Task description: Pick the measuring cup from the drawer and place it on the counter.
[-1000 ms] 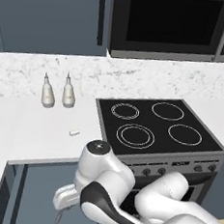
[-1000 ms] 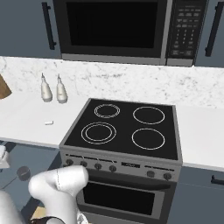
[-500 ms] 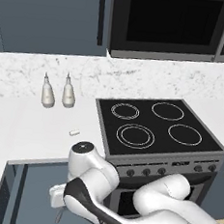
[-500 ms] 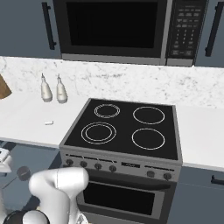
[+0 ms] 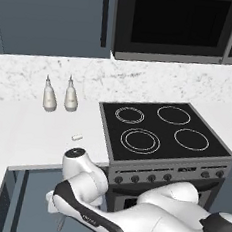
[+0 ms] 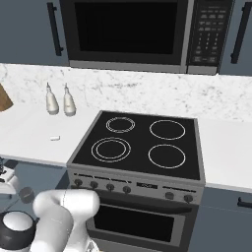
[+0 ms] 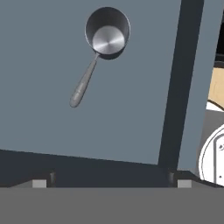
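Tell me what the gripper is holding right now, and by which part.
Nothing is held. In the hand view the measuring cup lies on the floor of the open drawer, handle free, well clear of the gripper.

No readable text, brand, number or sign is showing anywhere. The microwave's control panel (image 6: 203, 37) is showing rows of small pale marks, too blurred to read, and the stove's front panel (image 6: 145, 186) is showing a small dark display with nothing legible.
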